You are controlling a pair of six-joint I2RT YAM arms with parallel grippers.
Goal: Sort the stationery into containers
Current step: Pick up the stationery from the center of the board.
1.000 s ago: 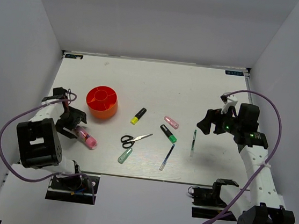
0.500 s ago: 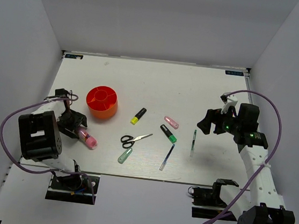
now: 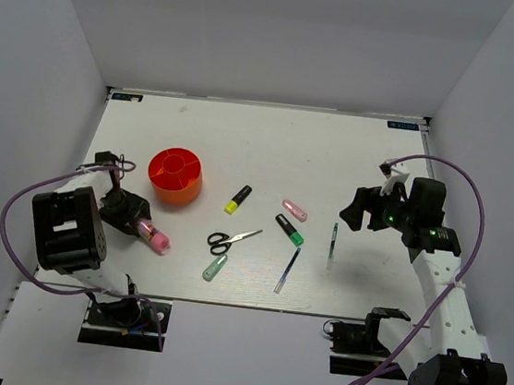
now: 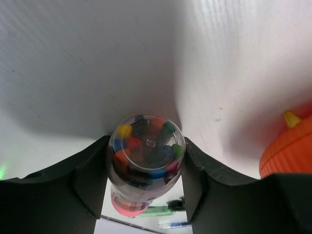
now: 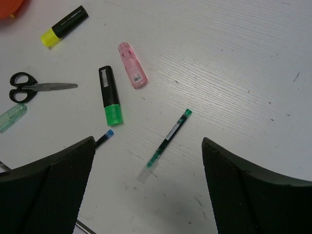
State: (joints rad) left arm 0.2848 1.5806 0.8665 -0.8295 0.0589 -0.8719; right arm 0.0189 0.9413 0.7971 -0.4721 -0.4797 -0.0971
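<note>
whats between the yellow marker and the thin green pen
The pink eraser and the green-black marker, side by side but apart, lie between the yellow marker and thin green pen; the right wrist view shows it best.

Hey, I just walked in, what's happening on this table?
The left gripper is shut on a pink-capped clear tube near the orange cup. The right gripper hangs open above the thin green pen. The scissors, yellow marker and green marker lie loose between the arms.

White table (image 3: 335, 155), finely lined and faintly speckled with small dark marks. Boxed in left, right and behind by plain pale walls (image 3: 284, 38). Small dark labels (image 3: 128, 97) at both far corners.
</note>
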